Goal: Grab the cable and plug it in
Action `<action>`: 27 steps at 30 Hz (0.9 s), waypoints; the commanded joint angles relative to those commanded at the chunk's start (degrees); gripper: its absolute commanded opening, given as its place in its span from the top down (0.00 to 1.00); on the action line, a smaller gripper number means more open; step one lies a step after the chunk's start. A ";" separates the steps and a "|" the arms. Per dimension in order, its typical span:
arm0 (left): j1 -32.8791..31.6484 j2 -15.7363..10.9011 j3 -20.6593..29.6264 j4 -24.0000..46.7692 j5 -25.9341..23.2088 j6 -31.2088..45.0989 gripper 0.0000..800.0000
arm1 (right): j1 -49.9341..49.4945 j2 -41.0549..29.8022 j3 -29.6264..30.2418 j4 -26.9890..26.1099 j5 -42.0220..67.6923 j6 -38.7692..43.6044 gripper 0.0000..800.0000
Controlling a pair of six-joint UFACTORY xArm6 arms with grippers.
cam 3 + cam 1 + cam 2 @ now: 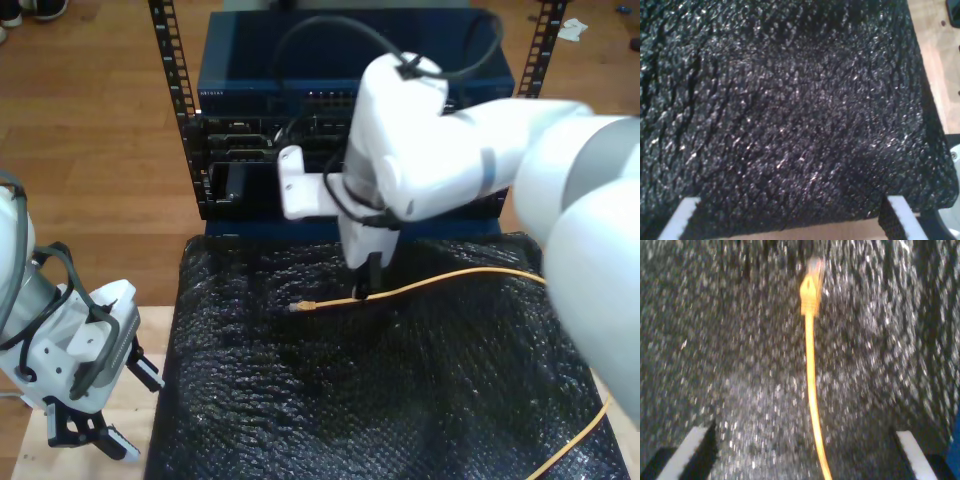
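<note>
Exterior view, from the near edge back: our first gripper (85, 425) hangs at the lower left of the frame, beside the black textured mat (300, 400); its wrist view shows both fingers (677, 220) spread wide with nothing between them. Farther in, the cable (440, 278) runs from the lower right edge up across the mat to its clear plug (300, 307) near the frame's centre. Our second gripper (365, 290) stands right over the cable behind the plug; its wrist view shows the cable (811, 385) passing between parted fingertips (690, 452), untouched. Beyond, at the upper centre, stands a blue equipment rack (250, 70).
</note>
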 joint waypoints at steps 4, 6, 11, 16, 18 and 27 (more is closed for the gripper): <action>0.00 0.00 0.00 0.00 -0.26 -0.62 0.00 | 0.35 1.58 -0.09 -1.14 -2.81 2.46 0.02; 0.00 -0.09 0.00 0.00 -0.26 -0.70 0.00 | 0.62 2.20 -0.35 -2.64 -3.69 3.34 0.04; 0.00 0.00 0.00 0.00 -0.26 -0.70 0.00 | 2.46 3.87 -0.44 -7.21 -5.36 6.59 0.04; 0.00 0.00 0.00 0.00 -0.26 -0.79 0.00 | 4.04 5.01 -0.18 -9.58 -5.36 9.32 0.04; 0.00 0.00 0.00 0.00 -0.26 -0.97 0.00 | 4.48 5.45 0.00 -9.58 -5.63 9.41 0.04; 0.09 0.00 -0.09 0.00 -0.26 -1.05 0.00 | 6.77 7.30 0.97 -9.58 -7.82 10.20 0.10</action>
